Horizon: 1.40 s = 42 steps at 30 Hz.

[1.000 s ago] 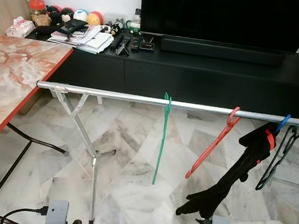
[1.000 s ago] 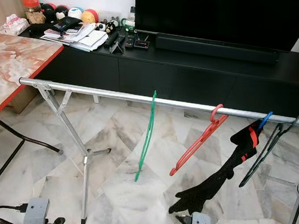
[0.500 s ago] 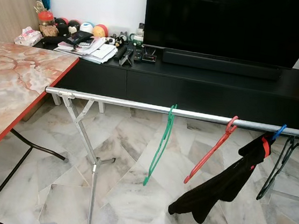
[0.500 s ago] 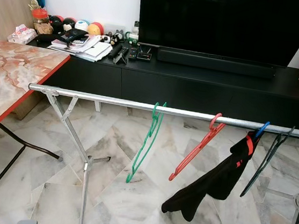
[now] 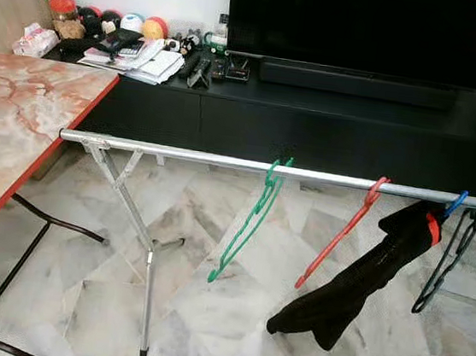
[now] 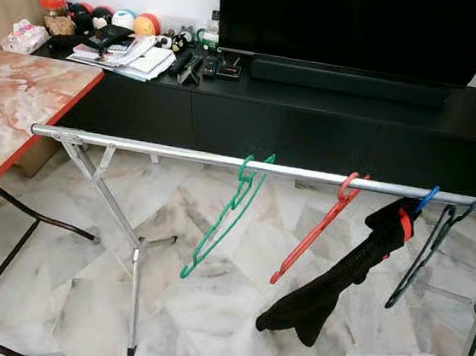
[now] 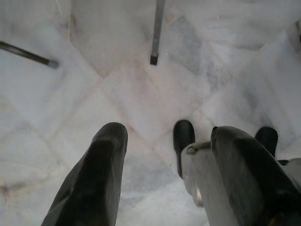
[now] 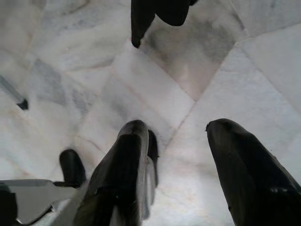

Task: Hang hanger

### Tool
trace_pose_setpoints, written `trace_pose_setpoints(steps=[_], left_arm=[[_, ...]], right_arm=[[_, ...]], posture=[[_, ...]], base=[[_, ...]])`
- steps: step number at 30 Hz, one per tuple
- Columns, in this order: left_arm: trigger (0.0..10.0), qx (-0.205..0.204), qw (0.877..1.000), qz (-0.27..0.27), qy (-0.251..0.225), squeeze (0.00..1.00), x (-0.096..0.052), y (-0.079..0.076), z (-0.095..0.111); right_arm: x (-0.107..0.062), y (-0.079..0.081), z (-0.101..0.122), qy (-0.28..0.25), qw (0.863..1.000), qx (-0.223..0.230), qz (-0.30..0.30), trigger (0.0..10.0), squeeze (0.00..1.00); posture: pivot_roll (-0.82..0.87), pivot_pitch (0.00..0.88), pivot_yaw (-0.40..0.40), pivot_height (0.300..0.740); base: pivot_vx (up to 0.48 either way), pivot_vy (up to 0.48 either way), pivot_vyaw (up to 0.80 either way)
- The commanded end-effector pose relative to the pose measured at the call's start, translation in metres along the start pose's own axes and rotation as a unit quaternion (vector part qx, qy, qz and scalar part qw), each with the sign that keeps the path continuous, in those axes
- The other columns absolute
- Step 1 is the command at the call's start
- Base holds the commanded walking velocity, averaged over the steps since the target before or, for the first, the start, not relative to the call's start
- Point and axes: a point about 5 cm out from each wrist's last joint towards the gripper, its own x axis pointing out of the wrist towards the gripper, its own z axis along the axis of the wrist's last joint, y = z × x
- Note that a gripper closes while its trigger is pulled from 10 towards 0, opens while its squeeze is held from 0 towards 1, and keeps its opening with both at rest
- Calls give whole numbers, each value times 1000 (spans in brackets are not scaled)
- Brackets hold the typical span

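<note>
A silver rail [image 5: 223, 160] runs across the middle of the frame, from the marble-topped table [image 5: 12, 118] at the left edge out past the right edge, propped on crossed metal legs [image 5: 141, 236]. On it hangs the green hanger [image 5: 248, 222], just right of centre, hooked over the rail and tilted so its lower end reaches down toward the lower left. Further right along the rail sits the red hanger [image 5: 339, 237], slanted the same way. Beside that, toward the right edge, a black garment [image 5: 364, 278] droops from a hanger with a red collar piece, its loose end trailing toward the floor. A blue hook [image 5: 454, 203] and a dark hanger [image 5: 445, 266] hang at the far right.

Behind the rail, a long black cabinet [image 5: 330, 128] fills the upper half, with a big dark television [image 5: 367, 25] and a soundbar [image 5: 356, 81] on top. Papers and small toys [image 5: 137, 46] clutter its upper-left corner.

Down low, both arms hang over the pale marble floor [image 5: 205, 312]. The left gripper [image 7: 164, 155] has its two black fingers spread apart with nothing between them. The right gripper [image 8: 176, 141] is likewise parted and holding nothing, with the tip of the black garment dangling above the floor ahead of it.
</note>
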Motion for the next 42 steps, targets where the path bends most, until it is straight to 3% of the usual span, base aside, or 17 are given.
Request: trace_pose_setpoints(steps=[1,19,42], left_arm=[[10000,9,1000,-3,11,0,-1,1,-6],[10000,34,999,-7,17,0,-2,7,-6],[10000,30,999,-12,5,0,0,-4,-1]], right_arm=[[-2,1,-9,15,1000,4,-1,10000,0],[-2,15,-16,24,999,-14,22,10000,0],[-1,10,-7,11,1000,-19,18,10000,0]], posture=[[-27,179,14,740],[-20,127,24,740],[-29,176,10,740]], base=[[0,0,-700],[0,0,-674],[0,-395,0]])
